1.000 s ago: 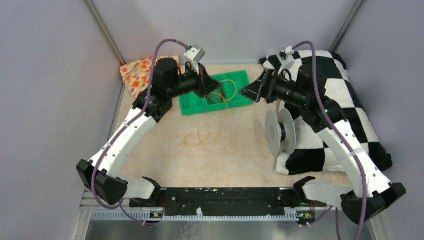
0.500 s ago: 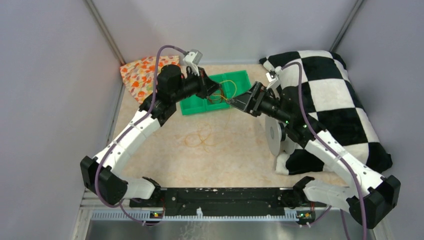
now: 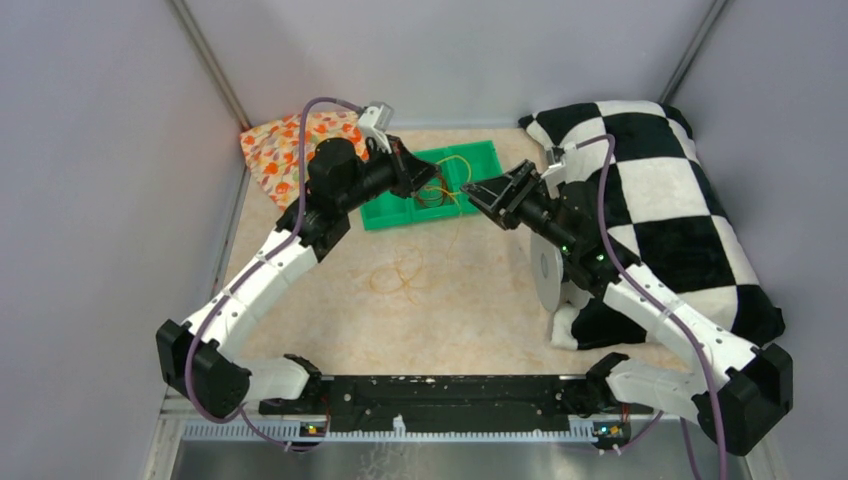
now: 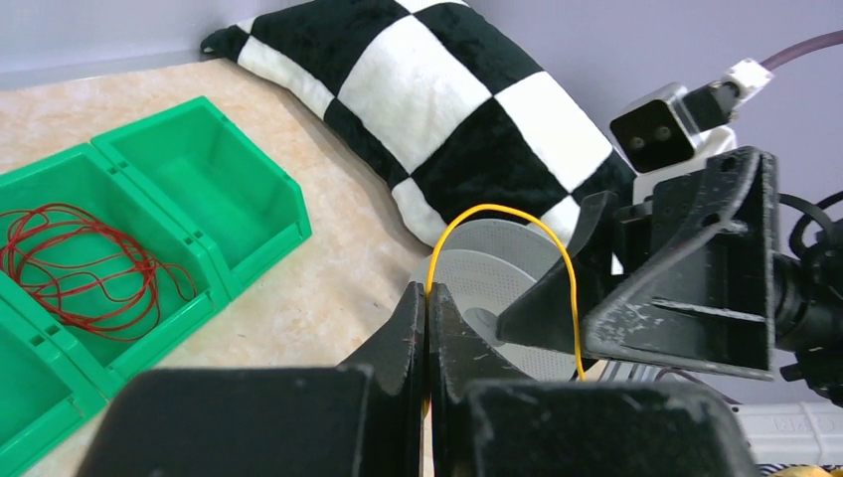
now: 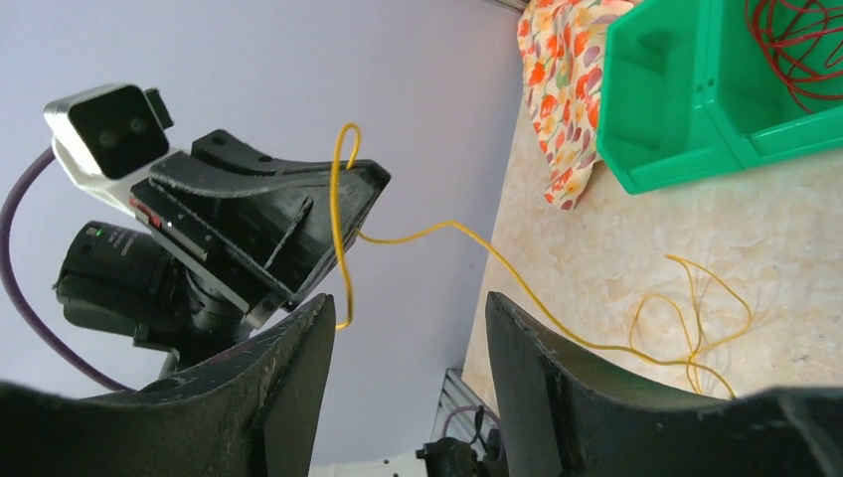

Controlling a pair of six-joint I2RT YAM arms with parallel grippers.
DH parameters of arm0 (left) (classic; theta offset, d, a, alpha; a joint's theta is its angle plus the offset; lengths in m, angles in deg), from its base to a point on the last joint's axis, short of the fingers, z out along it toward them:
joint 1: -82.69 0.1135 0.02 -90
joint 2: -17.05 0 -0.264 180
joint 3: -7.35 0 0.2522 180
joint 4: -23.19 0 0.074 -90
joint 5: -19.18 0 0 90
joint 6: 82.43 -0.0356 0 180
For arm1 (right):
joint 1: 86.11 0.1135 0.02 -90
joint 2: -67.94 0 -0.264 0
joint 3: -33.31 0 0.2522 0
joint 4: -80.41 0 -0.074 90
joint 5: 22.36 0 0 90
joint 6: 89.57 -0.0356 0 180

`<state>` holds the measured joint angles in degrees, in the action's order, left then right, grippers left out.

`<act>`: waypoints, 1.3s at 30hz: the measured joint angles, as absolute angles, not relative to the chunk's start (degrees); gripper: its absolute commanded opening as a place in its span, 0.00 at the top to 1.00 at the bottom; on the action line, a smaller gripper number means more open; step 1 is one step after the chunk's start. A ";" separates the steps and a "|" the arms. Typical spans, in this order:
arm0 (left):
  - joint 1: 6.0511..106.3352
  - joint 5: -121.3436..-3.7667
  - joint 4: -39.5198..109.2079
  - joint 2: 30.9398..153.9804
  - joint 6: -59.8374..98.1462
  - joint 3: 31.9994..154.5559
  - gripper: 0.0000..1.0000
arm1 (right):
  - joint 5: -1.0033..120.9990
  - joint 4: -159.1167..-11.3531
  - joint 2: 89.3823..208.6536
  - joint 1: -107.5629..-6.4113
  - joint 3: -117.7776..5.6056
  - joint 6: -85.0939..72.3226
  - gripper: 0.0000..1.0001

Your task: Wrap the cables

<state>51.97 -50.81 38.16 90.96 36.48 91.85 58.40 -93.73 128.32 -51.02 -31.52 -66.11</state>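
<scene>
- Cables [image 4: 507, 211]: thin wire in a smooth, glossy yellow plastic sheath.
- Bins [image 3: 388, 218], 12 o'clock on the table: moulded green plastic, smooth, with a slight sheen.
- Red wire [image 4: 80, 263]: glossy coating.
- Pillow [image 3: 670, 200], 2 o'clock: black-and-white plush cloth with a velvety nap.
- Floral cloth [image 3: 285, 145], 11 o'clock: thin printed fabric, matt.
- Spool [image 4: 497, 268], 3 o'clock: pale plastic with a finely dotted matt face.
- Table [image 3: 450, 320]: beige, mottled, matt.
- Left gripper [image 4: 427, 298]: matt black plastic, scuffed pale.
</scene>
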 measured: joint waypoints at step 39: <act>43.91 -17.50 39.14 147.97 33.33 144.87 1.00 | 70.99 -27.11 132.05 -69.82 -71.37 -23.65 1.00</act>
<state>43.91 -17.50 39.14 147.97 33.33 144.87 70.99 -27.11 132.05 -69.82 -71.37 -23.65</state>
